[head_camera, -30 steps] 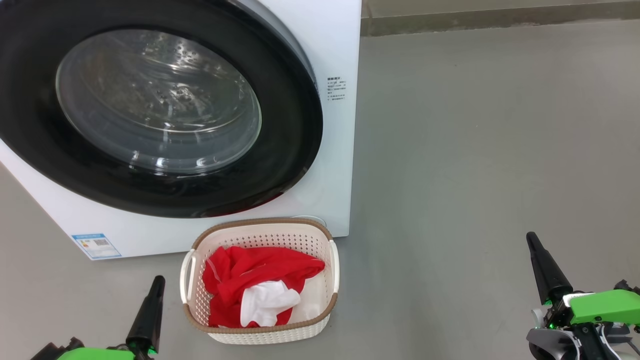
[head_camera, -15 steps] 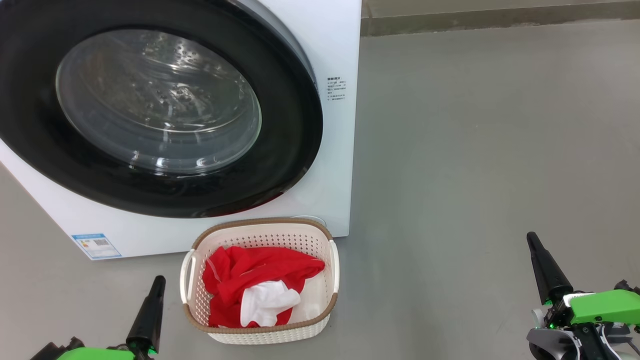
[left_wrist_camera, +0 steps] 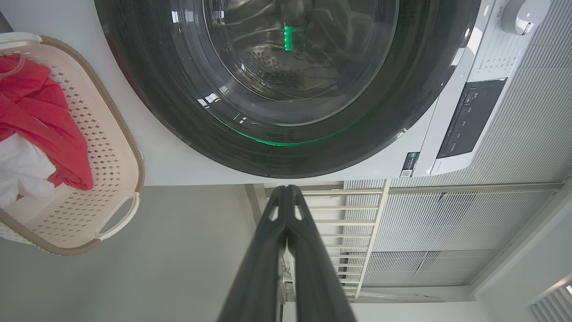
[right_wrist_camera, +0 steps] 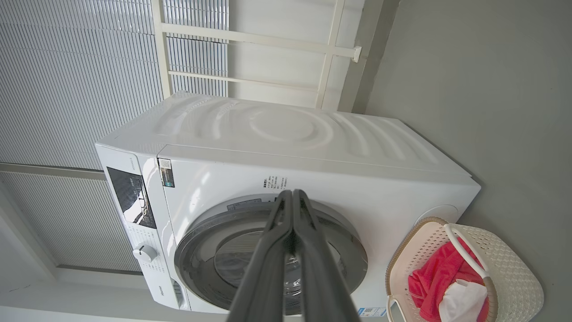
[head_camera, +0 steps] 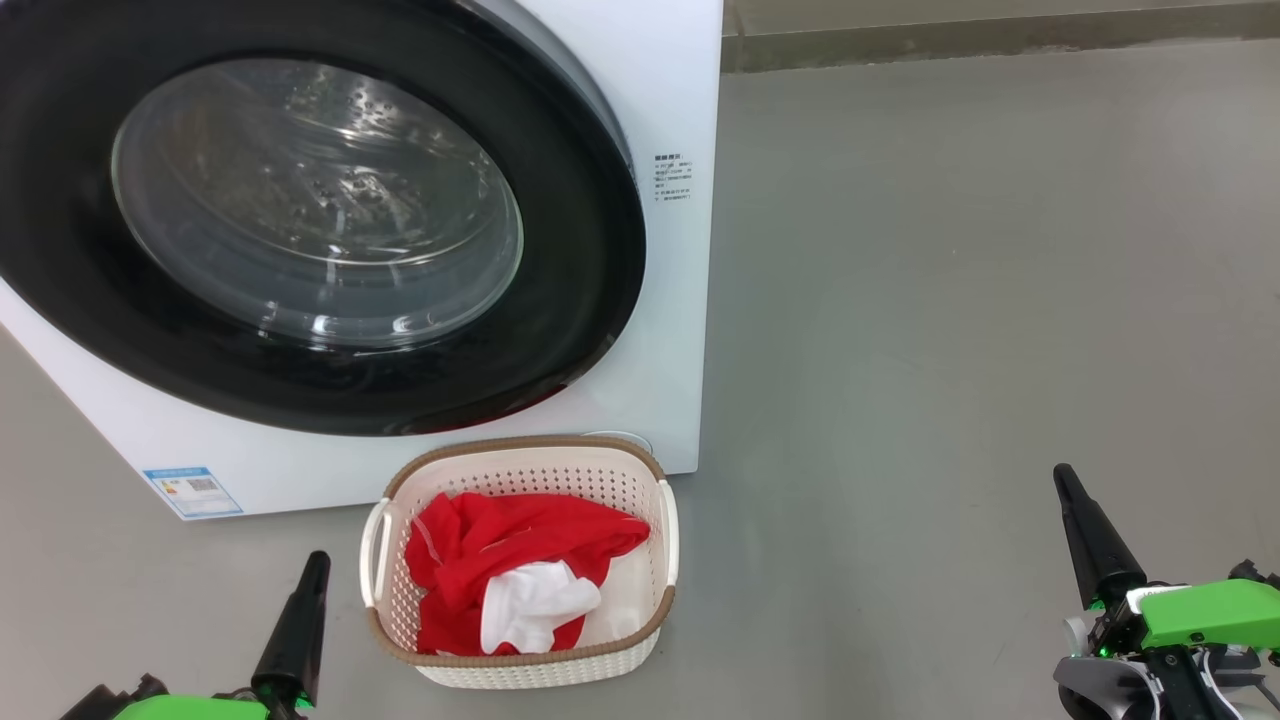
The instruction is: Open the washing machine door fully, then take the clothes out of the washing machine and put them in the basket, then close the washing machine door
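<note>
Grey floor point(head_camera: 950, 300) extends to the right of the machine point(head_camera: 680, 100), which occupies the upper left of the head view. A slatted wall point(right_wrist_camera: 67, 67) stands behind the machine in the right wrist view.

1. Door point(head_camera: 580, 250): shut, its black rim flush against the white front. The perforated steel drum shows through the glass window. A blue sticker point(head_camera: 192, 490) sits low on the front, to the left of the basket.

2. Controls: the dark panel point(right_wrist_camera: 132, 197) and the white knob point(right_wrist_camera: 144, 253) occupy the strip of the front next to the door.

3. Basket point(head_camera: 520, 665): upright on the floor, just in front of the machine's lower right corner, below the door rim. Whether its back rim touches the machine cannot be told.

4. Clothes point(head_camera: 500, 550): inside the basket. The red fabric lies bunched across the left and middle, with a white part on top toward the front.

5. Left gripper point(head_camera: 316, 565): low at the left of the head view, just left of the basket and apart from it. Its fingers are pressed together and hold nothing. In the left wrist view the tip point(left_wrist_camera: 286, 190) points at the lower edge of the door.

6. Right gripper point(head_camera: 1065, 485): low at the right, well apart from the basket, over bare floor. Its fingers are clenched and hold nothing. In the right wrist view the tip point(right_wrist_camera: 291, 193) lies in line with the door's top.
</note>
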You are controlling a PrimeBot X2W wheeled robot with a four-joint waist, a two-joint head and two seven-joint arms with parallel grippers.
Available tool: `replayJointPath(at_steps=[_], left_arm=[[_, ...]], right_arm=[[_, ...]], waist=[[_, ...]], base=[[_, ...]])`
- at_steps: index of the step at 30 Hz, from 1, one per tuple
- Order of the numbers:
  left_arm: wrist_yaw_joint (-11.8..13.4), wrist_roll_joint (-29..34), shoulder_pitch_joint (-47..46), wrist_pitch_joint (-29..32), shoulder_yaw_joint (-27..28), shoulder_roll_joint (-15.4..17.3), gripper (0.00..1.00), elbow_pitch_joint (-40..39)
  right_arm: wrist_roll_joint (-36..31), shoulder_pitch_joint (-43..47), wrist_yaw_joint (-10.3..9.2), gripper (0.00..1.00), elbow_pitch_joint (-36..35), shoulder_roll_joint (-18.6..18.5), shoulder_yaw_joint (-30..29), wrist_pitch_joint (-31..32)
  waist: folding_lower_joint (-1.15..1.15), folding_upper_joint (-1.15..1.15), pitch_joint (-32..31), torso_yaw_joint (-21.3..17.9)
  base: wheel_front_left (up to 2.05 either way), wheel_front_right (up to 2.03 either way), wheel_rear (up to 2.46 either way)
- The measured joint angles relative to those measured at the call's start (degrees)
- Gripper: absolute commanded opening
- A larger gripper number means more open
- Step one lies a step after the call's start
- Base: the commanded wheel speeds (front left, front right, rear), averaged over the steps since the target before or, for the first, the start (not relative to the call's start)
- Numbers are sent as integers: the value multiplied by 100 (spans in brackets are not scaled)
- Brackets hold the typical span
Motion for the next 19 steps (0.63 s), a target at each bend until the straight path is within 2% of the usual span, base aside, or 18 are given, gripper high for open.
replayJointPath(at_steps=[19], left_arm=[[0,0,0,1,9,-14,0,0]], right_arm=[[-8,0,0,0,0,7,-10,41]], waist=[[0,0,0,0]], base=[[0,0,0]])
